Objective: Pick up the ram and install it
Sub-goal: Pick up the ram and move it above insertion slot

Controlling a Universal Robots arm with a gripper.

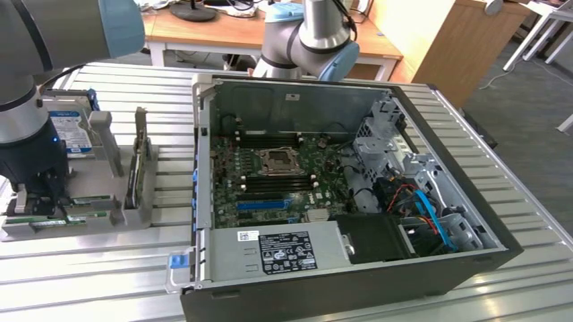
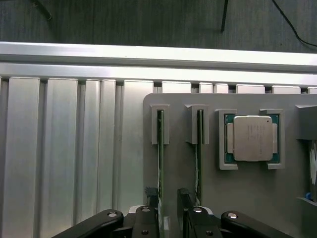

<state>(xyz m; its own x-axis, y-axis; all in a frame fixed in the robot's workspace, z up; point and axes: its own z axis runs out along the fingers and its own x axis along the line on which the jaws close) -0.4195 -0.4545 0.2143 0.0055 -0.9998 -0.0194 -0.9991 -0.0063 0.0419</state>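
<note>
Partly open claw [image 2: 167, 201] straddles one end of the ram [image 2: 160, 158], standing on edge in the grey holder [image 2: 247, 198]. The arm [image 1: 23, 100] hangs vertical, wrist pointing down at the worktop [image 1: 90, 268].

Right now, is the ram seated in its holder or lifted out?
Seated. The ram stands on edge in a slot of the grey holder, with the open pincer straddling one end.
</note>
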